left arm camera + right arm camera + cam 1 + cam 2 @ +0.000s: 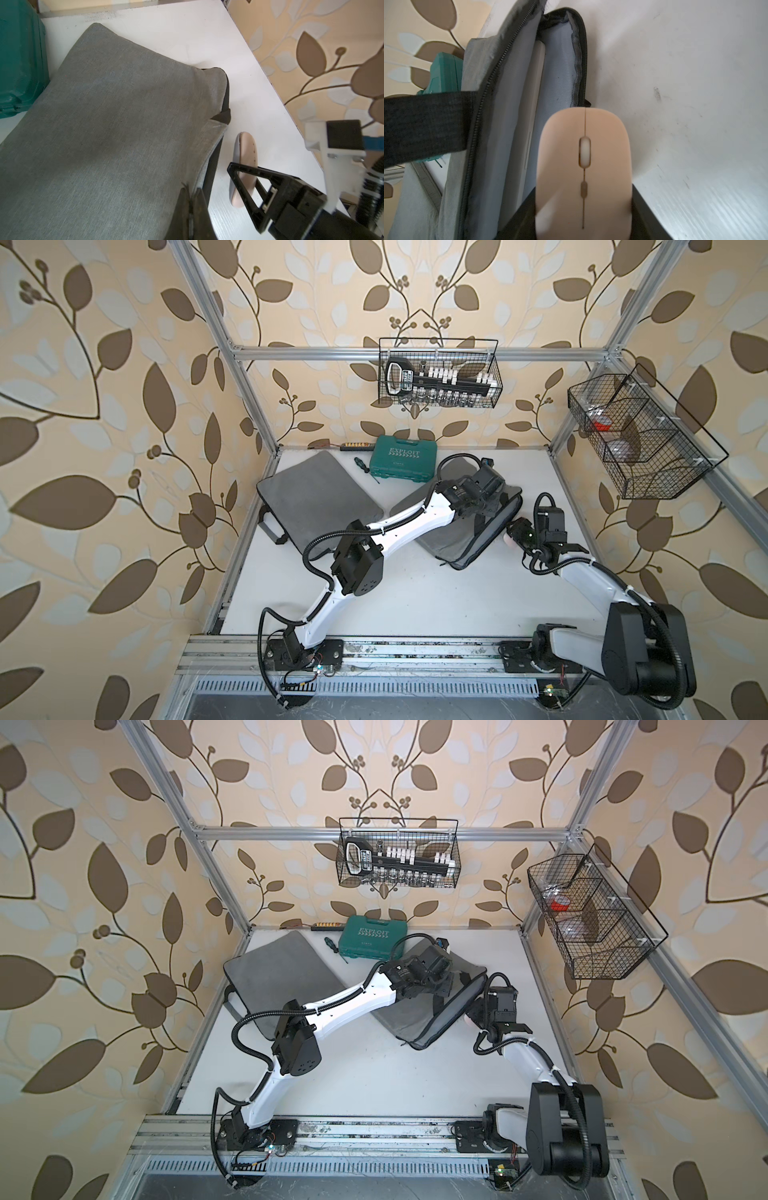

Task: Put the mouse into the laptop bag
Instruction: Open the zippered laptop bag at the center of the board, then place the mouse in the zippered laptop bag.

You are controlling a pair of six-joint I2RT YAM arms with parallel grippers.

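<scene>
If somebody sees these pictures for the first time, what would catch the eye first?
First the pale pink mouse, clamped in the right gripper right at the open mouth of the grey laptop bag. Next, the left gripper is shut on the bag's upper edge and holds it open, with a flat white device visible inside. At the back of the table, the green tool case stands out in colour.

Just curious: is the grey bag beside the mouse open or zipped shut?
Open. In the right wrist view the bag gapes, zipper edges apart, pale lining bared; the left gripper pinches its edge.
</scene>
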